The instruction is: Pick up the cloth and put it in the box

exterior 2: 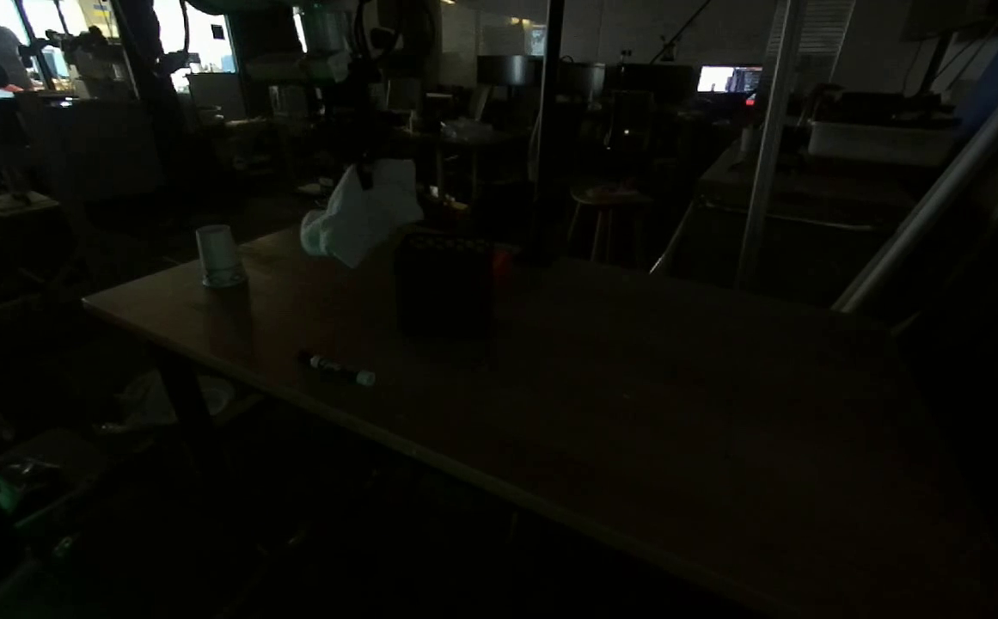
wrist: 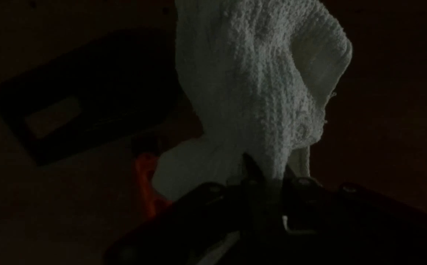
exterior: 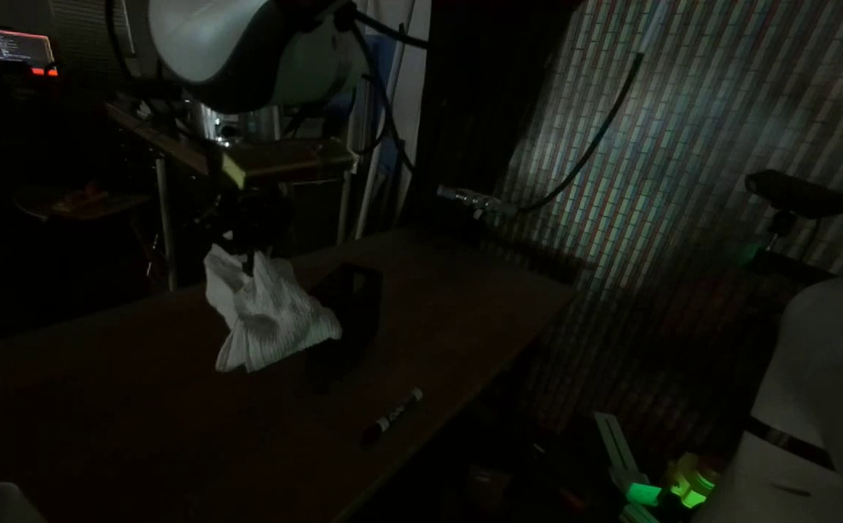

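- The fingers [wrist: 252, 167] are clamped on the cloth [wrist: 242, 92], pinching one gathered fold; its loose flaps spread around and below them, seemingly clear of the surface [exterior: 138, 407].
- The box [exterior 2: 445, 292] stands lower than the fingers, off to their left in the wrist view; the cloth is not yet in it.
- The step in hand is probably the carry. The cloth spreads wide about the fingers and the box looks narrow, so an off-centre release could leave a flap draped over the rim.
- An orange part [wrist: 145, 180] sits below and left of the fingers, overlapped by a cloth corner in the wrist view; whether they touch cannot be told. A low pass could snag there.
- If the pinch is shallow, the cloth may slip early and fall short.
- The dark rim barely shows in this dimness, so poor aim could land the fingers on the wall.
- The marker [exterior: 396, 415], well apart from the fingers, threatens little.
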`<state>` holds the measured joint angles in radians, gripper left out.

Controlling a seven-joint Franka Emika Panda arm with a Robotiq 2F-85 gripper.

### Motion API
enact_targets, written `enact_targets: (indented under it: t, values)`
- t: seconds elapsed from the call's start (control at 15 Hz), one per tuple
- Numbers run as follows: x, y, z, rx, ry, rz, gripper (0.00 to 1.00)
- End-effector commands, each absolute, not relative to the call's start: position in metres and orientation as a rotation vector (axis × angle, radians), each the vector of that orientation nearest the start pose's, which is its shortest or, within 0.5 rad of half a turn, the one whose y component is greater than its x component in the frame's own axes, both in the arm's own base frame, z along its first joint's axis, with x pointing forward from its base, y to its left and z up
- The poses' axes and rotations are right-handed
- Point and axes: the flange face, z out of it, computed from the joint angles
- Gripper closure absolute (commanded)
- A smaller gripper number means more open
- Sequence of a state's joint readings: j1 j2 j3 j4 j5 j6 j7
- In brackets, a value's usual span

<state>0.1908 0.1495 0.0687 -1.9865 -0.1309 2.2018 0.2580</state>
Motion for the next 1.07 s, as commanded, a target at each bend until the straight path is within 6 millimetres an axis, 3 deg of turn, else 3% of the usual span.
enact_targets:
  t: [0.0,0.2,0.4,0.67,1.0]
  values:
    - [0.568,0.100,0.441,-3.315,-0.037,-0.269,0.97]
    - [0.576,0.061,0.457,-3.399,0.010,-0.293,0.97]
    - [0.586,0.032,0.449,-3.452,0.033,-0.264,0.97]
    - [0.600,0.016,0.420,-3.460,0.037,-0.210,0.97]
    - [0.618,0.017,0.368,-3.452,-0.026,-0.096,0.97]
